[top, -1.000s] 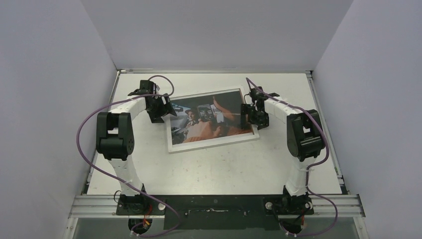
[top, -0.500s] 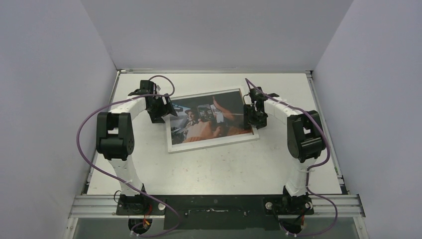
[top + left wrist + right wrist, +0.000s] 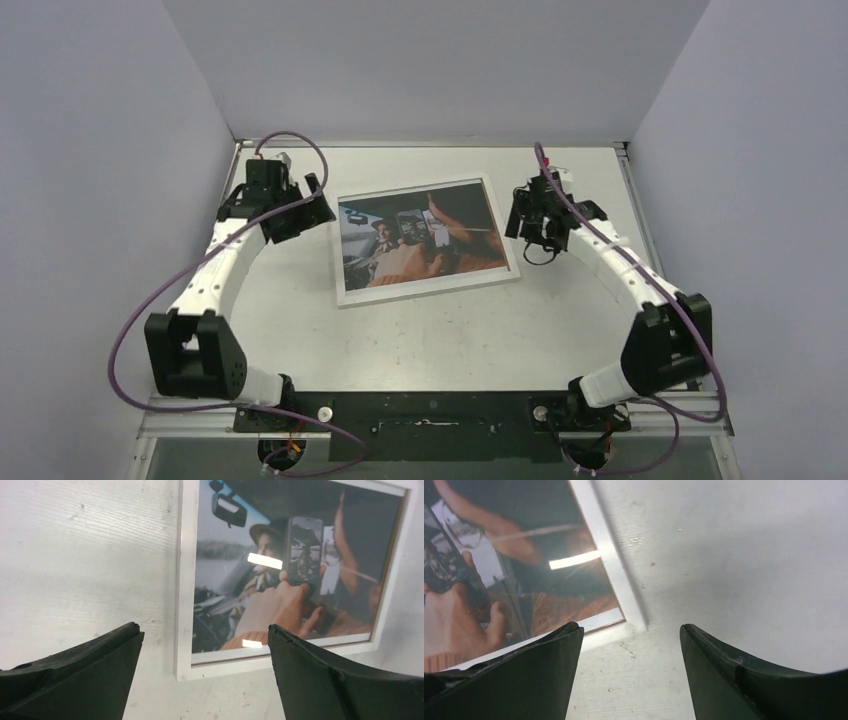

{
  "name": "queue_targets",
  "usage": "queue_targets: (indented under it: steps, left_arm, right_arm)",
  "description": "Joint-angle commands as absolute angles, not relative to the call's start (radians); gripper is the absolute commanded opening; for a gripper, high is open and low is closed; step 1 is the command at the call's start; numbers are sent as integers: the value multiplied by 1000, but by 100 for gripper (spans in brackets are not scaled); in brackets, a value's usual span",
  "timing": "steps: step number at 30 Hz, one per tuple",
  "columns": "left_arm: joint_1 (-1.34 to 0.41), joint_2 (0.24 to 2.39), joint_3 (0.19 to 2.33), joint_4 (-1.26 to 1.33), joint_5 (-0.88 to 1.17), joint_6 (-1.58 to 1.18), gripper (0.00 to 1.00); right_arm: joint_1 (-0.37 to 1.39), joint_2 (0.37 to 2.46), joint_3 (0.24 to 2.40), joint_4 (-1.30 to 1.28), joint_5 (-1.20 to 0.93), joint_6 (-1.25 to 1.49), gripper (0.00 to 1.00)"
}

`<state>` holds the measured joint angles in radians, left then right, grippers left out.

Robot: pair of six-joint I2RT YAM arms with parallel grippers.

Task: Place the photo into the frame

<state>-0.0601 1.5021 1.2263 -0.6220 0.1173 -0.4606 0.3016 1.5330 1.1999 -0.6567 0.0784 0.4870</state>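
Two wrist cams catch what the top cam doesn't: glare stripes on the photo (image 3: 280, 580) within the raised white rim of the frame (image 3: 184, 580) round it. Top cam: it lies flat, slightly skewed, mid surface (image 3: 420, 340), btwn both arms. Pic: person w/ phone, orange-brown & dark tones. Left jaws wide open, right jaws open, both empty, touching nothing.

We see the photo (image 3: 499, 580) filling the upper left, a bright glare stripe (image 3: 574, 559) across it and its white-bordered corner near centre. The right gripper (image 3: 630, 630) sits at the bottom over the white table (image 3: 749, 570), its dark jaws apart and gripping nothing.
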Motion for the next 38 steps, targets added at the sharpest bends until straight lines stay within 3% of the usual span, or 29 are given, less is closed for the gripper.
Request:
queue_targets:
  steps: [1, 12, 15, 21, 38]
  left_arm:
    - [-64, 1266, 1163, -707, 37, -473, 97]
    - [-70, 839, 1038, -838, -110, -502, 97]
    - [-70, 771, 1050, -868, -149, -484, 97]
    - [-71, 675, 1101, -893, -225, -452, 97]
    - [-71, 607, 1132, -904, -236, -395, 97]
  right_arm:
    - [296, 1325, 1111, -679, 301, 610, 72]
    - [298, 845, 1113, -889, 539, 600, 73]
    - [299, 775, 1129, -914, 563, 589, 78]
    - [298, 714, 1197, -959, 596, 581, 99]
    - [298, 707, 1269, -1040, 617, 603, 100]
